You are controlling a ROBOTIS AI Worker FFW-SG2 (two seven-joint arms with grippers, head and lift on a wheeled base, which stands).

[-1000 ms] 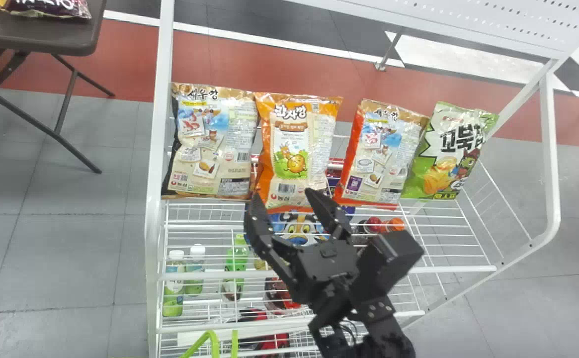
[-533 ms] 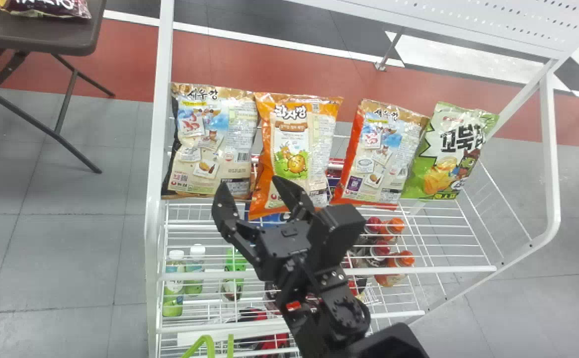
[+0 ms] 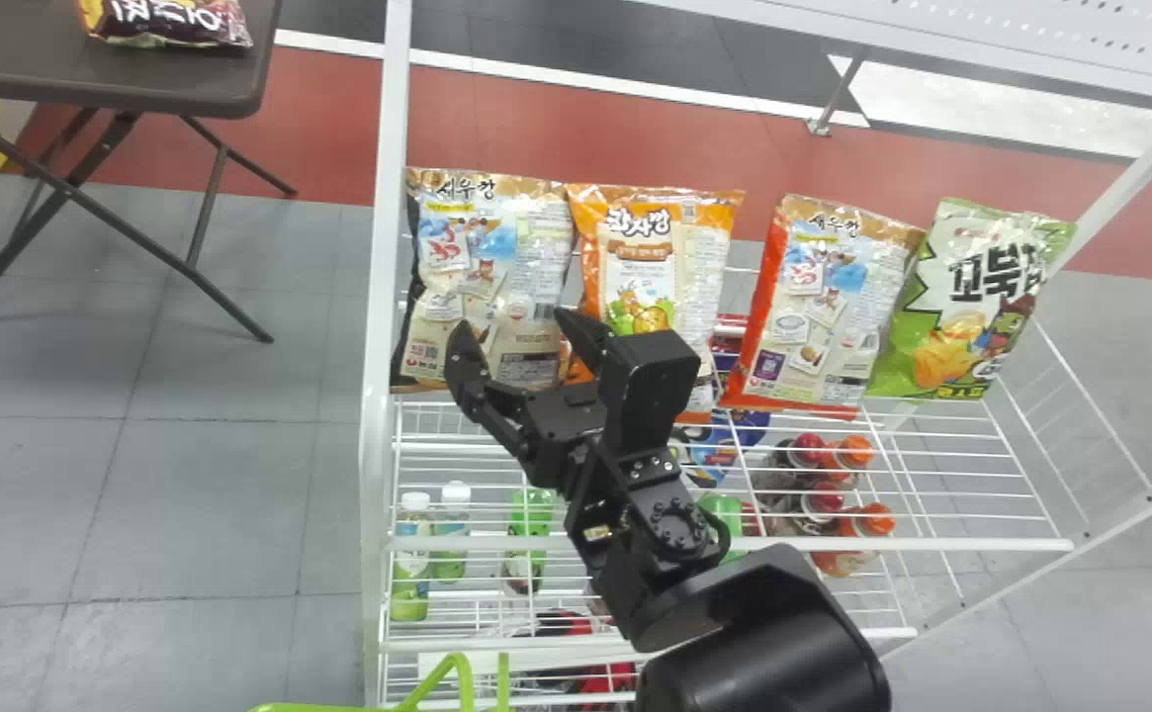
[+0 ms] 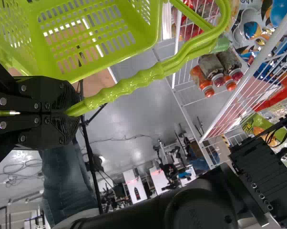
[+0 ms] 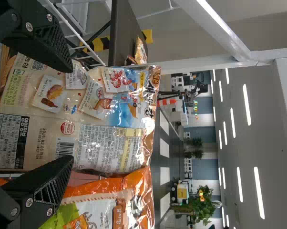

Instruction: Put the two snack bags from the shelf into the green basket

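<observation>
My right gripper [image 3: 516, 341] is open in front of the leftmost beige snack bag [image 3: 485, 287], low on its face, near the orange snack bag [image 3: 640, 267]. In the right wrist view the open gripper [image 5: 67, 107] has the beige bag [image 5: 86, 119] before and between its fingers; the orange bag [image 5: 105, 205] lies beside it. A second beige bag [image 3: 823, 307] and a green one [image 3: 971, 297] stand farther right on the shelf. In the left wrist view my left gripper [image 4: 69, 110] is shut on the handle of the green basket [image 4: 105, 59]. The basket's green edge [image 3: 309, 707] enters the head view's bottom.
White shelf posts [image 3: 388, 297] and a wire rack [image 3: 981, 475] frame the bags. Bottles [image 3: 412, 564] stand on the lower level. A dark folding table [image 3: 32, 69] with another bag is at the back left.
My right gripper has moved left, from the orange bag to in front of the leftmost beige bag, staying open. The head view has shifted, so the shelf appears farther right.
</observation>
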